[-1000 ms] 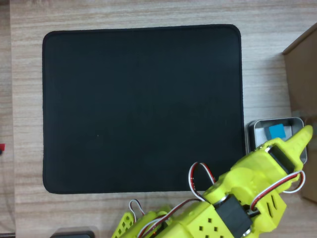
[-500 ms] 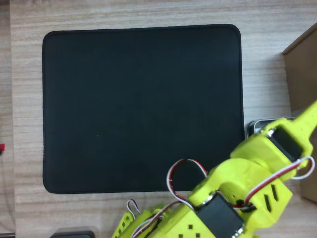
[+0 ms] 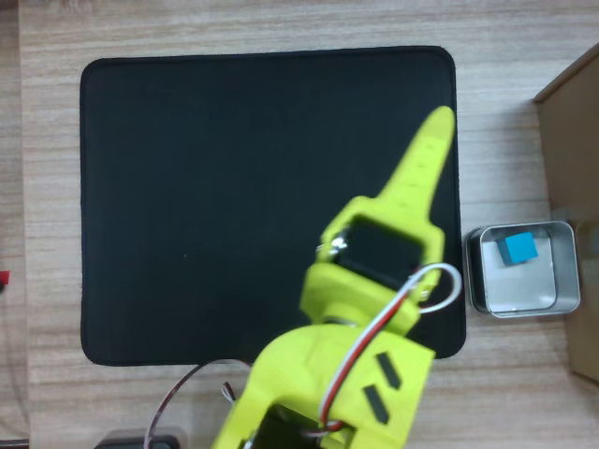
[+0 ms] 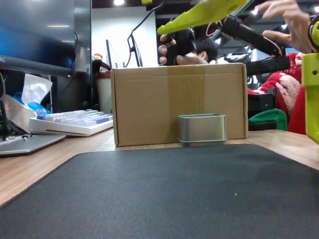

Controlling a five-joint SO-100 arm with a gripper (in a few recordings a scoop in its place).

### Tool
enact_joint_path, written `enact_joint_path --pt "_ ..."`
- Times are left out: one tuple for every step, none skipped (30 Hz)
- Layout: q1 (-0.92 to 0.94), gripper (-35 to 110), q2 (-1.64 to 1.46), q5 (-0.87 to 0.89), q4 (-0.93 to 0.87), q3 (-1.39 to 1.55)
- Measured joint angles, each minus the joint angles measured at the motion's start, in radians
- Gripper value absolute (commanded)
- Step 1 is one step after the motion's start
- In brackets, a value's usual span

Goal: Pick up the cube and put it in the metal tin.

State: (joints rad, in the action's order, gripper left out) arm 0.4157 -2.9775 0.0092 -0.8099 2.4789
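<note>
A: Overhead view, item 1: cube lies inside the tin, toward its 12 o'clock wall. Small, rigid, matte, likely light; take it across 2 flat faces.
B: Gripper?
A: Over the mat, at 10 o'clock from the tin, carrying nothing; whether the jaws are parted, I cannot tell.
B: Fixed view?
A: Tin at 6 o'clock below the box, just in front.

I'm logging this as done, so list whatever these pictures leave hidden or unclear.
- Gripper, overhead view: one yellow finger shows from above; open or shut cannot be told.
- Cube, fixed view: the tin's near wall hides its inside, so it is confirmed only from overhead.
- Box, overhead view: cut off by the right edge.
- Mat, overhead view: the arm covers its lower right part.
</note>
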Motion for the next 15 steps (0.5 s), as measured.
enact_joint_path --pt "-0.017 21 -0.052 -0.003 -0.006 0.006" --pt "-0.058 18 -0.08 -0.005 -0.02 0.017" --pt "-0.087 18 -0.084 -0.005 -0.038 0.034" --pt "-0.106 16 -0.089 -0.005 -0.057 0.049" --pt "-0.146 16 -0.087 -0.005 -0.072 0.049" --pt "-0.155 16 -0.092 -0.005 -0.078 0.069" --pt "-0.193 16 -0.104 -0.005 -0.091 0.071" --pt "-0.235 14 -0.101 -0.005 -0.123 0.1" --pt "-0.278 14 -0.152 -0.003 -0.129 0.15" --pt "-0.296 14 -0.212 -0.015 -0.144 0.193" --pt "-0.327 13 -0.224 -0.02 -0.144 0.209" --pt "-0.334 12 -0.244 -0.02 -0.16 0.227" --pt "-0.359 11 -0.258 -0.02 -0.176 0.229" --pt "-0.357 10 -0.287 -0.035 -0.183 0.242" --pt "-0.379 9 -0.301 -0.037 -0.183 0.259"
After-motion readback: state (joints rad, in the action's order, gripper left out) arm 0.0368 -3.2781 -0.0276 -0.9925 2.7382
